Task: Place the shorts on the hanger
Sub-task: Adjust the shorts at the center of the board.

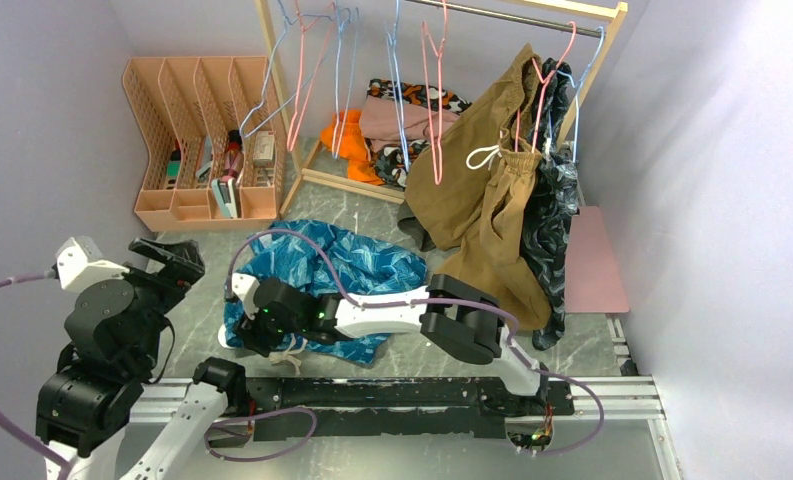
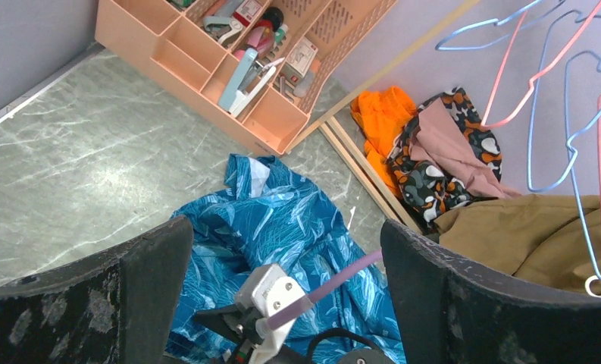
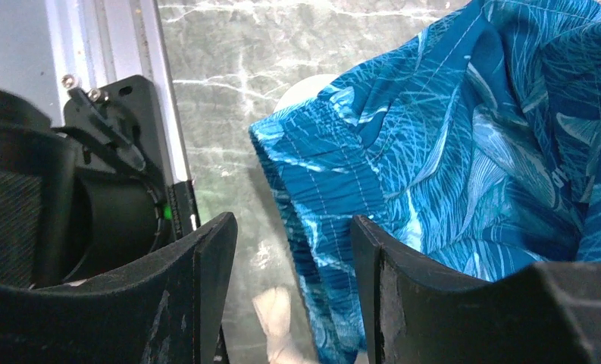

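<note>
Shorts soft, light, floppy, near front table edge; probably best taken at waistband. Right gripper apart beside waistband; left gripper apart, empty.

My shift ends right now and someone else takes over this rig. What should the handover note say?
Left gripper: open, empty, raised at the left, looking down on the shorts.
Right gripper: open, low at the shorts' near edge by the drawstring, gripping nothing.
Shorts: crumpled on the table.
Hanger: pink, hanging on the rail, untouched.
Done: nothing yet.
Left: grasp the shorts, fetch the hanger, drape the shorts on it.
</note>
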